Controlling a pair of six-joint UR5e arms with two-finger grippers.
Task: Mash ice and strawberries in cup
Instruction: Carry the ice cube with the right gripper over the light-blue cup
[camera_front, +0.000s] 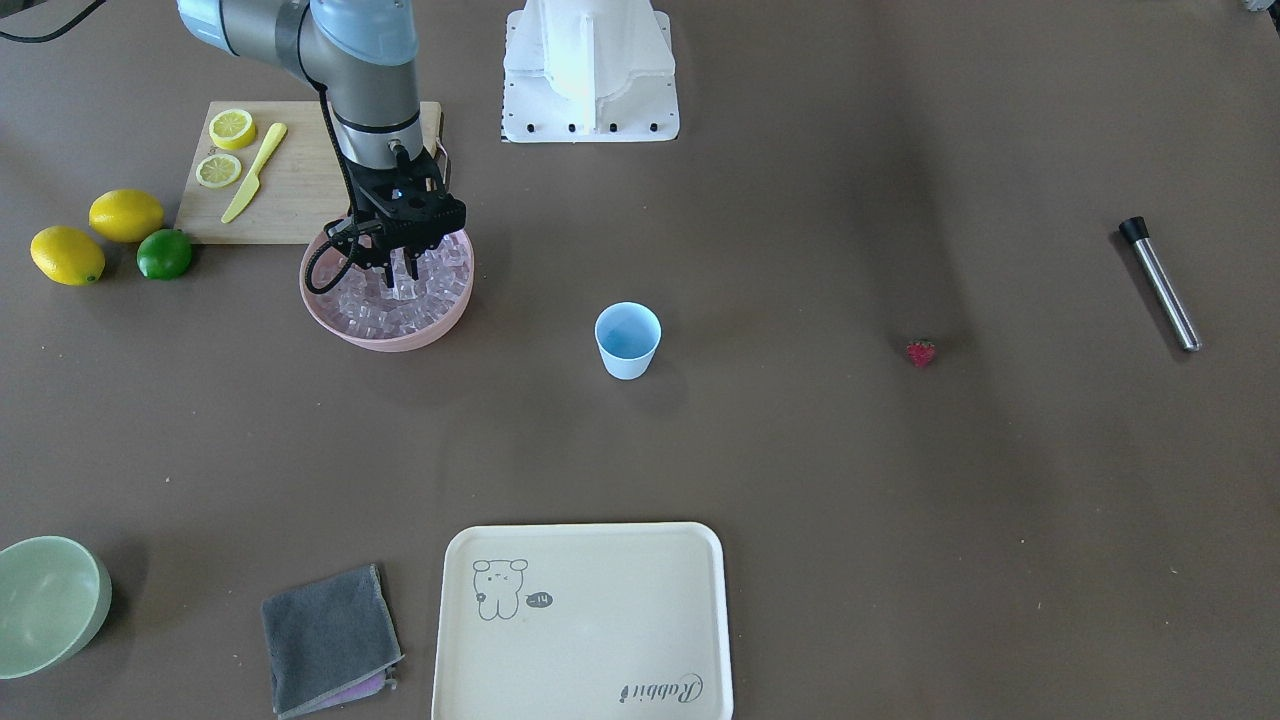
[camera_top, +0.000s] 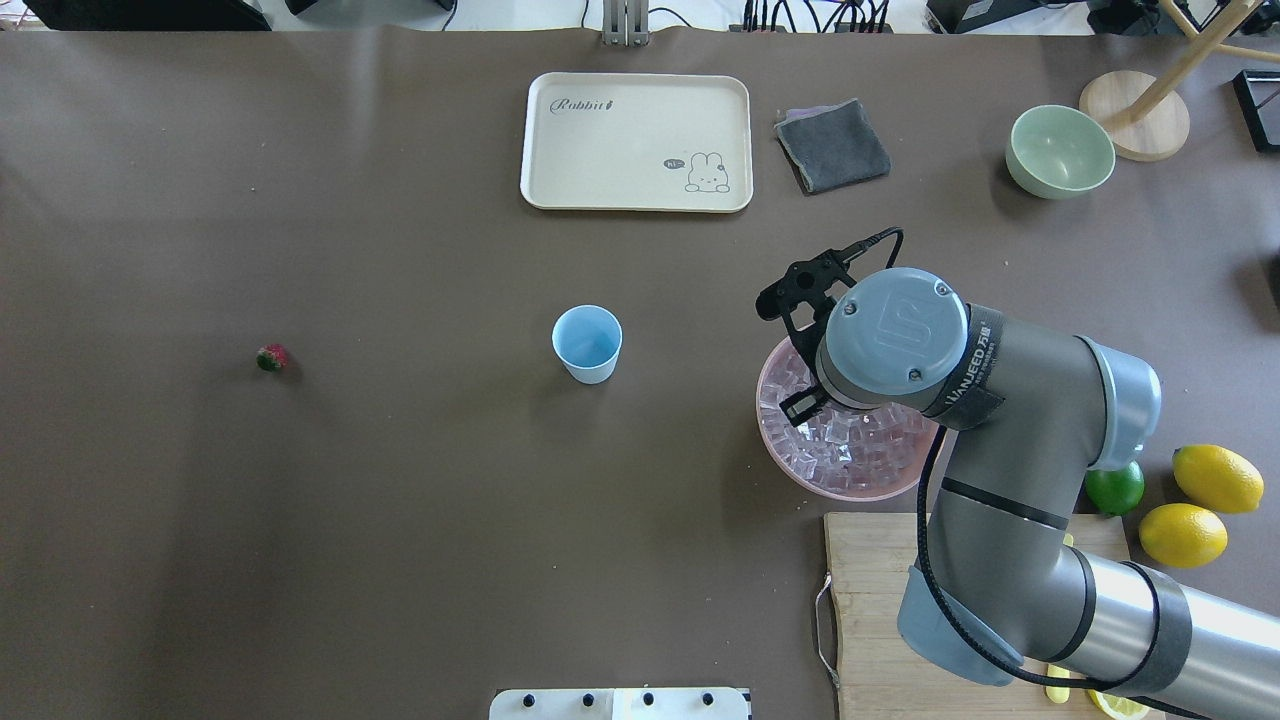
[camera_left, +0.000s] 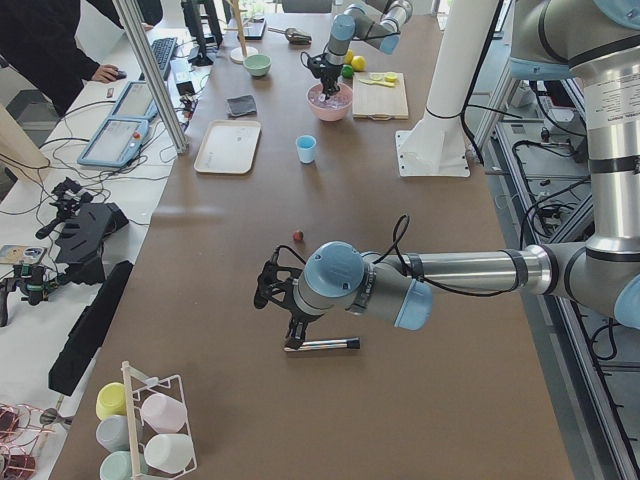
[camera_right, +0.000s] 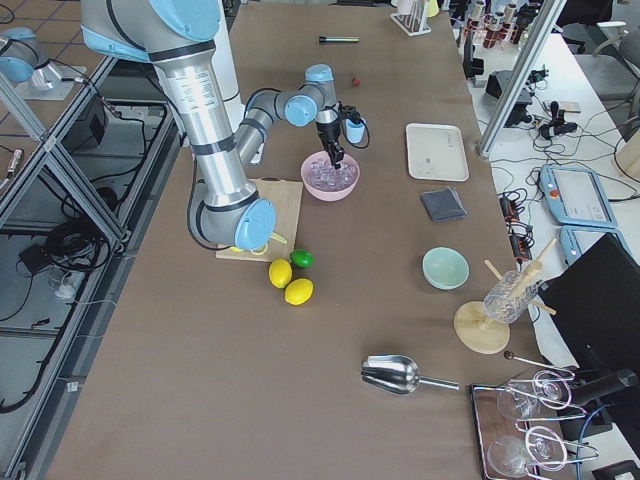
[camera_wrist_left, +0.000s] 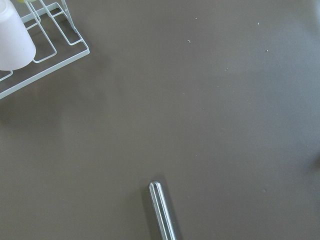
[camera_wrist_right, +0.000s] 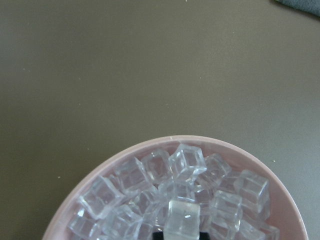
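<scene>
- Ice (camera_wrist_right: 183, 220) sits closest in my right wrist view. One cube stands square and raised at the bottom centre, over a dark sliver that I take for a finger.
- My right hand (camera_front: 397, 278) is down in the pink bowl (camera_front: 392, 343), fingers drawn in to about a cube's width. I judge it closed on that cube of ice, though the pads are mostly hidden.
- Around it the bowl is heaped with clear, glassy cubes, all much alike and likely slippery.
- The next move turns on where the cup (camera_top: 587, 343) lies. It is to the robot's left of the bowl, toward the middle of the counter (camera_top: 400, 520), well apart with nothing between.
- The cup stands upright, mouth up, light blue and empty as far as I can see. I would have to lift clear of the bowl's rim and carry sideways.
- My right hand is much the nearer to the cup.
- Farther left lies the strawberry (camera_top: 272, 357), small and red with a green top, alone and well apart from the cup.
- My left hand (camera_left: 292, 336) hangs over the end of a metal rod (camera_left: 325, 345) at the counter's left end. I cannot tell whether it is open or closed.
</scene>
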